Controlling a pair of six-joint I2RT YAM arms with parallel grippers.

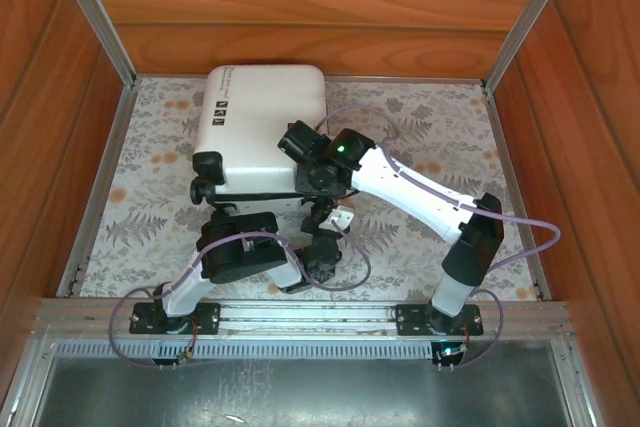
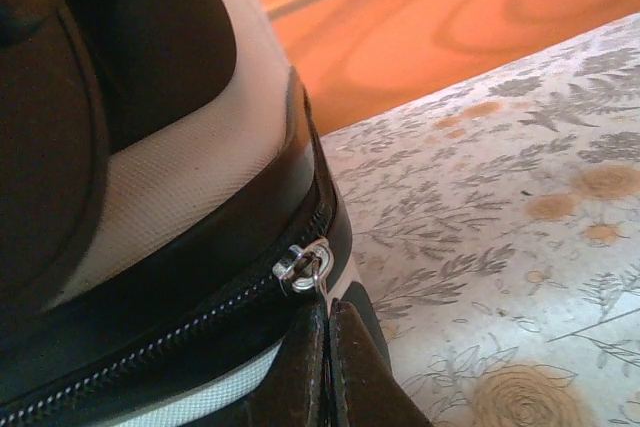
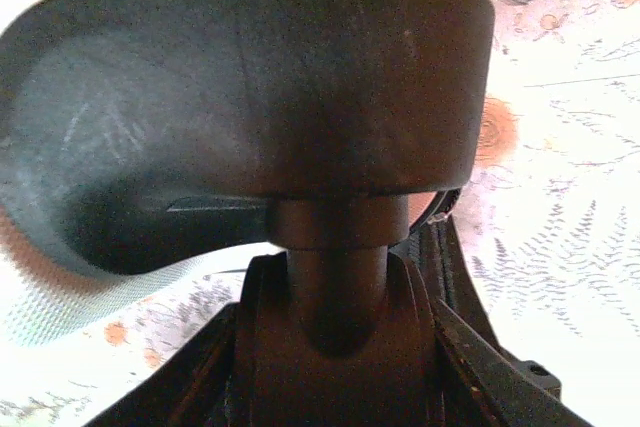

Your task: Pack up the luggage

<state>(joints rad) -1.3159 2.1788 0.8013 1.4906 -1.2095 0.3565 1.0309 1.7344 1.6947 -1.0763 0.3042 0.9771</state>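
Well to the left of both claws, a wooden wall (image 1: 45,147) borders the flower-patterned bench (image 1: 140,217). The luggage (image 1: 262,117) lies flat on the bench with its white shell up. It sits beyond the left claw and reaches out to that claw's left, where two black wheels (image 1: 204,175) stand at its near-left corner.

The left arm (image 1: 240,252) bends in from its base and sets the left claw (image 2: 326,322) against the near edge of the case, close to its right-hand corner. In the left wrist view this claw is clenched, its two fingers (image 2: 290,377) pressed together. The silver zip slider (image 2: 303,269) sits just above the fingertips. Whether a pull tab is pinched between them cannot be told. The zip (image 2: 150,352) runs off to the left of the claw along the black trim (image 2: 230,237), with white shell above it.

Just beyond the left claw, at the same corner of the case, the right claw (image 3: 340,332) is grasping a black caster (image 3: 260,107). The caster's stem stands between the claw's fingers (image 3: 480,347), and its rounded housing is directly ahead of them. To the right of this claw the white right arm (image 1: 420,187) slants back over the floral bench to its base.
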